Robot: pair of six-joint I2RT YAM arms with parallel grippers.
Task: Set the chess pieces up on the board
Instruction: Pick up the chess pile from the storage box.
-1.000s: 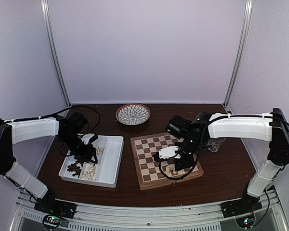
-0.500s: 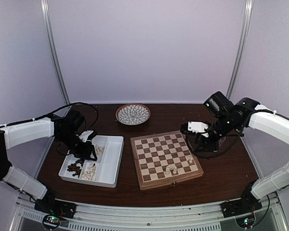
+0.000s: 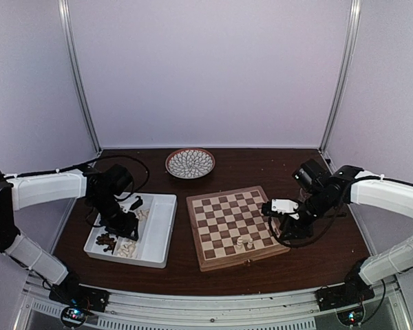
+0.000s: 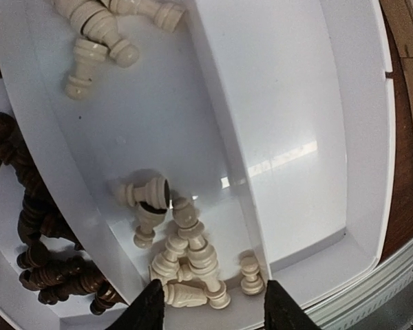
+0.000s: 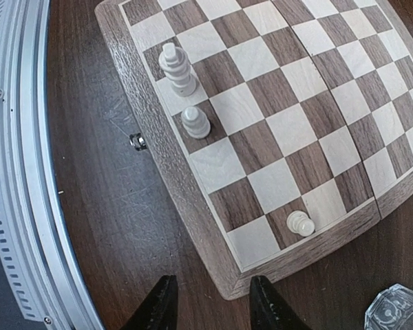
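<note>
The board (image 3: 220, 214) lies in the middle of the table. Three cream chess pieces stand on it: a tall one (image 5: 177, 69), a shorter one (image 5: 195, 122) and a pawn (image 5: 300, 223) near the corner. My right gripper (image 5: 213, 311) is open and empty, hovering over the board's near right corner (image 5: 241, 285). My left gripper (image 4: 213, 313) is open above a heap of lying cream pieces (image 4: 189, 258) in the white tray (image 4: 296, 103). Dark brown pieces (image 4: 38, 227) fill the neighbouring compartment.
A round patterned plate (image 3: 190, 163) sits at the back of the table. A clear glass object (image 5: 396, 309) stands on the table just right of the board. The metal rail (image 5: 17, 172) runs along the near table edge.
My right arm has left the board's middle, swung out to the right, and come back down beside the board's right edge. My left gripper has shifted slightly over the tray.
</note>
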